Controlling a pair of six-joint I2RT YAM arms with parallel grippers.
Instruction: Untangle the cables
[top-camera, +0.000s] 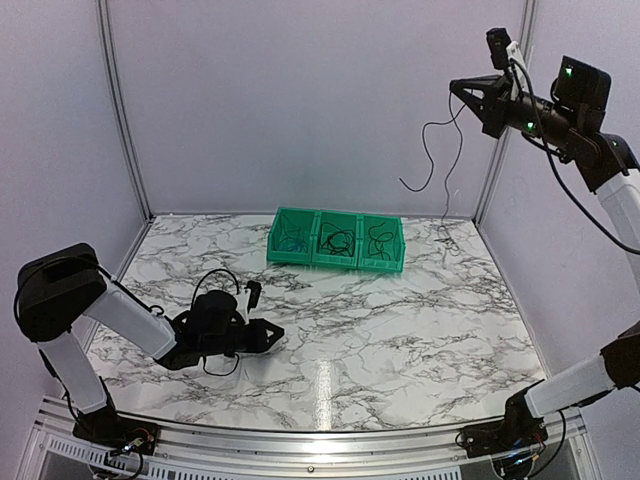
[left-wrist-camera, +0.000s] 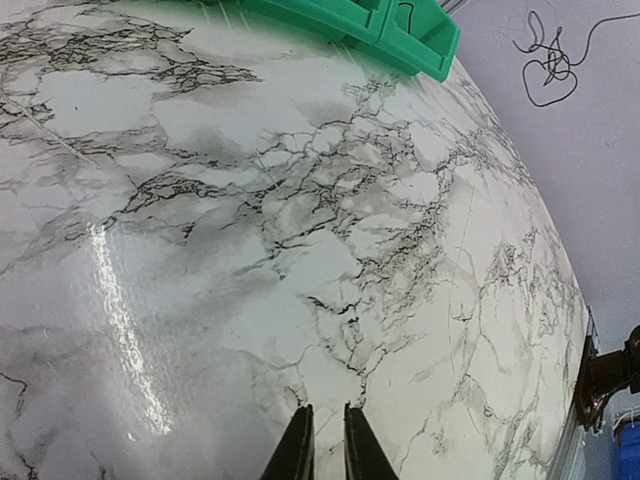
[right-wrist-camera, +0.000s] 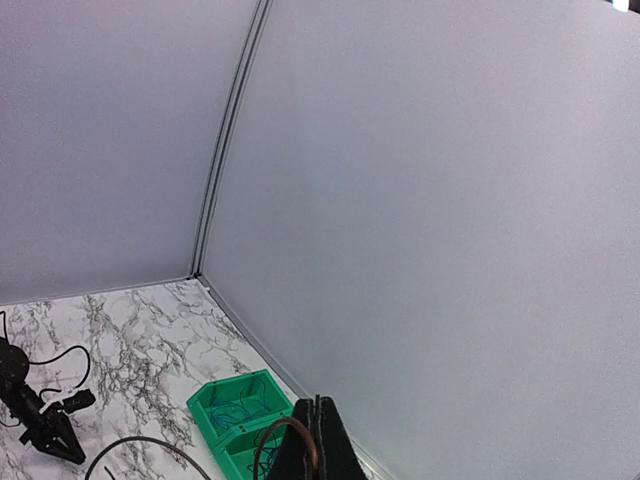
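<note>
While the right pincer (top-camera: 462, 88) pinches a black cable (top-camera: 432, 150) aloft, left pincer (top-camera: 277, 332) narrow.

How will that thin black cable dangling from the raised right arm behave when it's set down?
Probably floppy: the black cable hangs in loose curves below the right end effector. It looks thin, so likely light. It may fall in a loose heap, perhaps snagging the green bins.

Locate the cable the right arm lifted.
Top view, upper right: the cable hangs from the raised right claw, in the air beside the green bins.
</note>
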